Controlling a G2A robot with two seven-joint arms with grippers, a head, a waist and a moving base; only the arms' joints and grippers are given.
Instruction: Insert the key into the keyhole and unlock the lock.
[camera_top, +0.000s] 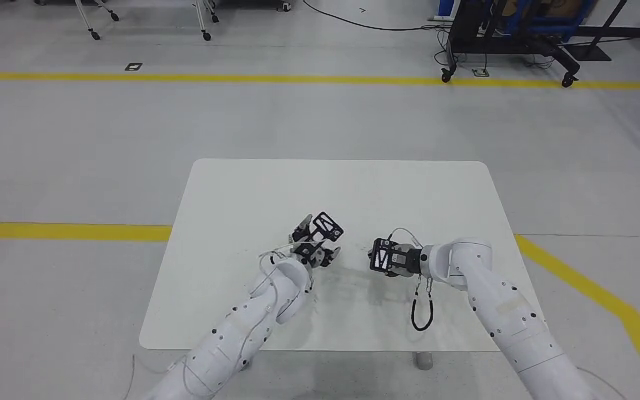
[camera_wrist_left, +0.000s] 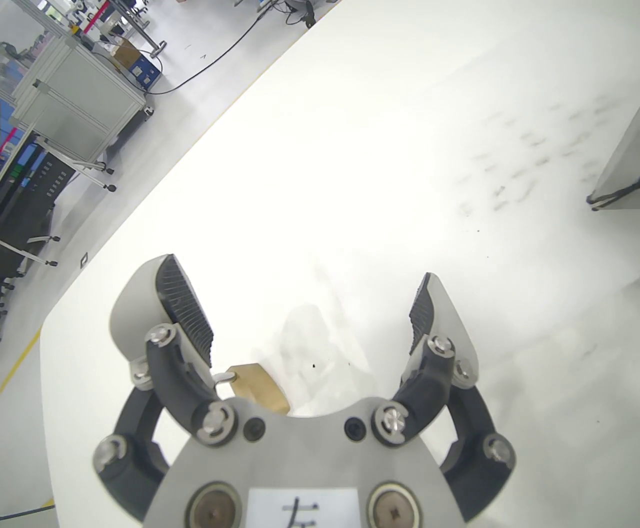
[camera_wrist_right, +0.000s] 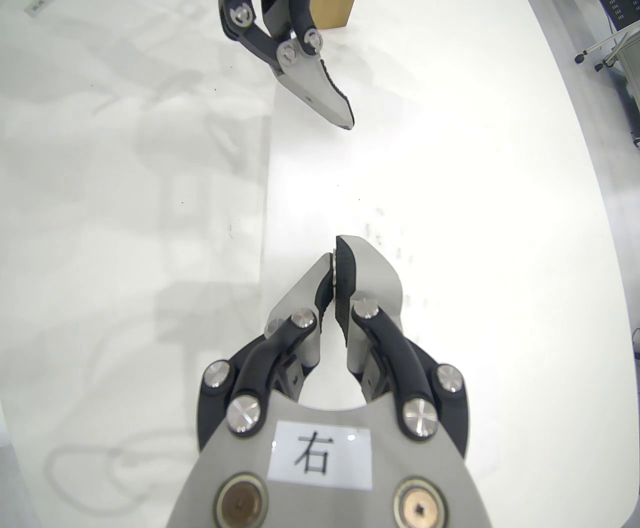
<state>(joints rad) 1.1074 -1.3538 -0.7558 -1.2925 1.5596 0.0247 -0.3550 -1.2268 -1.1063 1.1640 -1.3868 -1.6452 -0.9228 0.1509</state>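
Padlock (camera_wrist_left: 256, 386) at base of spread left gripper (camera_wrist_left: 299, 280)

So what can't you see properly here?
Left wrist view: the left gripper hides most of the brass lock behind its base, keyhole included.
Right wrist view: the right gripper covers the key, bar a thin edge.
Top view: lock and key too small to tell.

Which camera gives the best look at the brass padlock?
The left wrist view: the padlock shows its brass body and a bit of shackle beside one finger of the open left gripper. The right wrist view catches just a brass corner behind that gripper; in the top view it is too small to make out.
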